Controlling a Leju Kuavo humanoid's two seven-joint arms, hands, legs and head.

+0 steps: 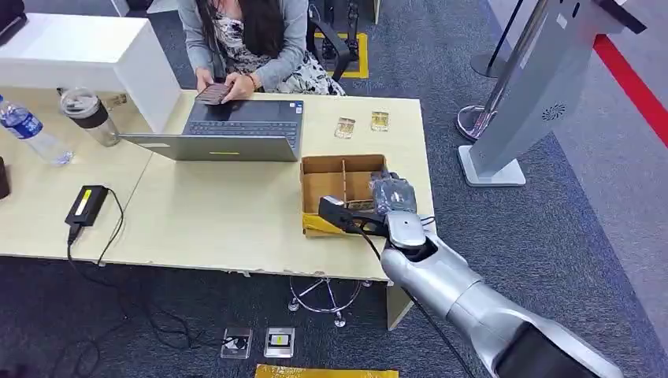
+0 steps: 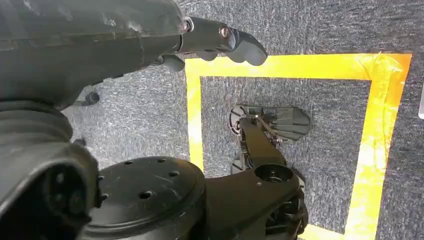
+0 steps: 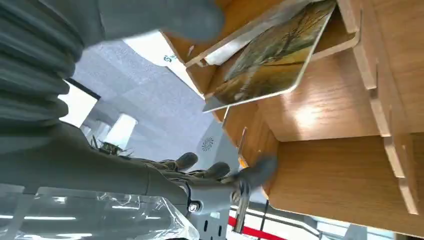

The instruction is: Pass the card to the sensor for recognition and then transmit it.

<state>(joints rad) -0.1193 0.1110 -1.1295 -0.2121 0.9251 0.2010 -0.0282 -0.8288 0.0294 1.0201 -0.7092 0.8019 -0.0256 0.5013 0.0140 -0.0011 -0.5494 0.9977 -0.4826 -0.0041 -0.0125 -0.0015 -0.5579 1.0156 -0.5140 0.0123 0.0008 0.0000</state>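
Observation:
A picture card leans inside a compartment of the open wooden box at the desk's right end. My right hand is held nearly level over that box's right edge. In the right wrist view the thumb lies close beside the card's edge, while the dark fingers are spread well away from it, near the box wall; nothing is gripped. Two more small cards lie on the desk behind the box. My left hand hangs over the carpet, holding nothing.
A grey kiosk stand rises on the floor to the right of the desk. A person sits behind an open laptop. A cup, a bottle and a power adapter lie at the left.

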